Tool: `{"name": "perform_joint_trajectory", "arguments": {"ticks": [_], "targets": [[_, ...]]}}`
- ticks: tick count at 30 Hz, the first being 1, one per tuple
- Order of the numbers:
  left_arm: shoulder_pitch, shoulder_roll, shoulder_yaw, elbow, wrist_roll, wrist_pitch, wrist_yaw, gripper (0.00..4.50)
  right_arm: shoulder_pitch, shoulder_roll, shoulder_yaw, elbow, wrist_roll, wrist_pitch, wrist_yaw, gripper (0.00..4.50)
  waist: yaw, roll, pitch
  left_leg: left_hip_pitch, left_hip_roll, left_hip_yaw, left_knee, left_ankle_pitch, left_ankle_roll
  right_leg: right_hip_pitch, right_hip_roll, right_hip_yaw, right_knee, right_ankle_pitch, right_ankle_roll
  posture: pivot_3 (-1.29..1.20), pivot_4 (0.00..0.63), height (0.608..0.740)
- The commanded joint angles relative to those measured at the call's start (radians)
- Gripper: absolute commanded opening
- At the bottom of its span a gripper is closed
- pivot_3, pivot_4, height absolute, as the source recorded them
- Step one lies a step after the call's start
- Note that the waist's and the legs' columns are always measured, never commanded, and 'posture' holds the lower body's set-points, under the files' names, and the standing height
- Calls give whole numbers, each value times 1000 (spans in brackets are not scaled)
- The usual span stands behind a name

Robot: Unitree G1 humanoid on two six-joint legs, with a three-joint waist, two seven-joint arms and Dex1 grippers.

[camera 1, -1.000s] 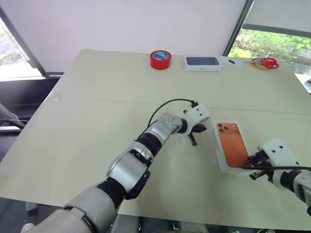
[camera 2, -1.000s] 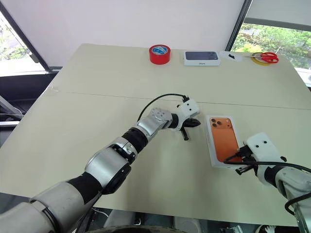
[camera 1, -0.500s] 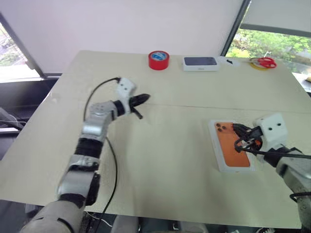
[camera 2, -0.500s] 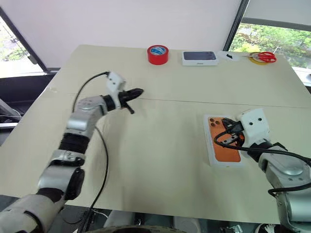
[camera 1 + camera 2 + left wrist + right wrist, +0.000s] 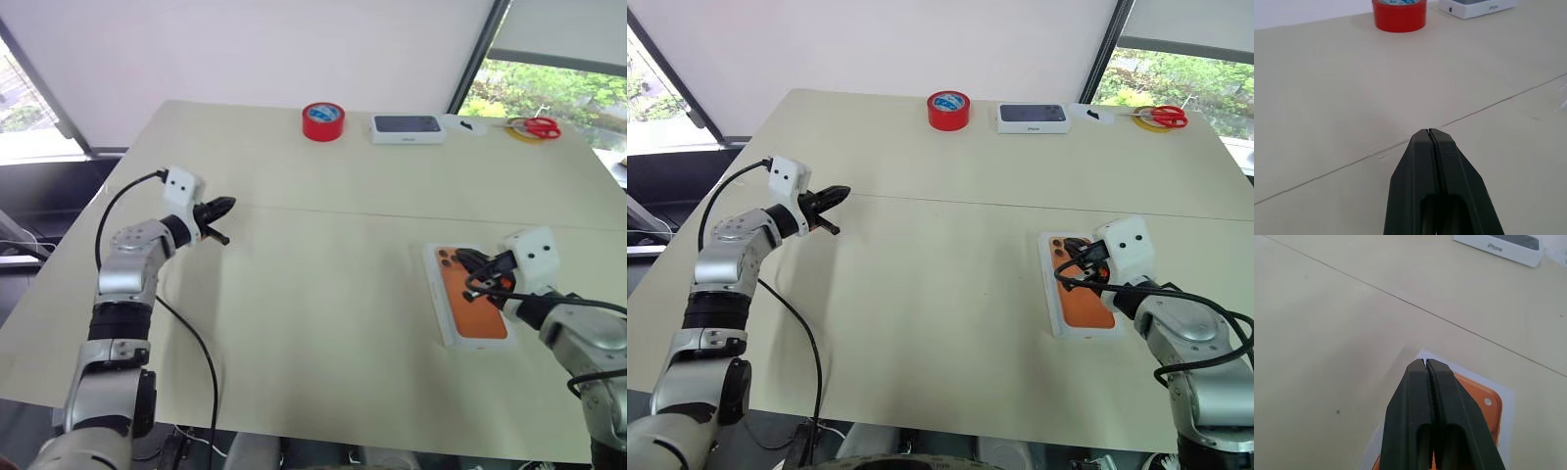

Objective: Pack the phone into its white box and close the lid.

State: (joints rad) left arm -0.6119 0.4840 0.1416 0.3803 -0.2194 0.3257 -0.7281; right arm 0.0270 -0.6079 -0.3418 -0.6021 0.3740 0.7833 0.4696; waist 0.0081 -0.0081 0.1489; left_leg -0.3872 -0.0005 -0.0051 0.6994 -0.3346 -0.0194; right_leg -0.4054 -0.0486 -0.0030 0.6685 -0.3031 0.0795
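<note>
Right gripper (image 5: 1425, 363), clenched empty over the phone (image 5: 472, 299) (left gripper (image 5: 1429, 132) likewise pinched).

Pale beige table (image 5: 323, 323), wide, made of two tops butted together; thin seam (image 5: 353, 212) runs straight across it side to side. Surface matte, evenly lit, soft daylight, no hard shadows.

Behind the far edge a plain white wall (image 5: 265, 49), unmarked. Dark slanted window frame (image 5: 44, 93) at far left, bright glass (image 5: 20, 108) beyond it. At far right another dark frame (image 5: 480, 54) and a window (image 5: 549, 88) showing green foliage outside, a pale blind (image 5: 563, 29) drawn over its upper part.

Below the left table edge, dark furniture or floor (image 5: 44, 211), detail unclear.
</note>
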Motion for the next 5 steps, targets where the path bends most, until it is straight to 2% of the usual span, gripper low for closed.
{"name": "perform_joint_trajectory", "arguments": {"ticks": [1,5], "targets": [[13,23,27,-38,-18,2,14,0,-16,3,26,-15,-9,-36,-10,77,-1,0,0,0,0,0,0,0,0,0,0,0,0,0,0,0,150,724],[21,35,25,-70,-31,22,20,0,-15,20,26,-36,12,-42,-17,77,0,0,0,0,0,0,0,0,0,0,0,0,0,0,0,0,150,724]]}}
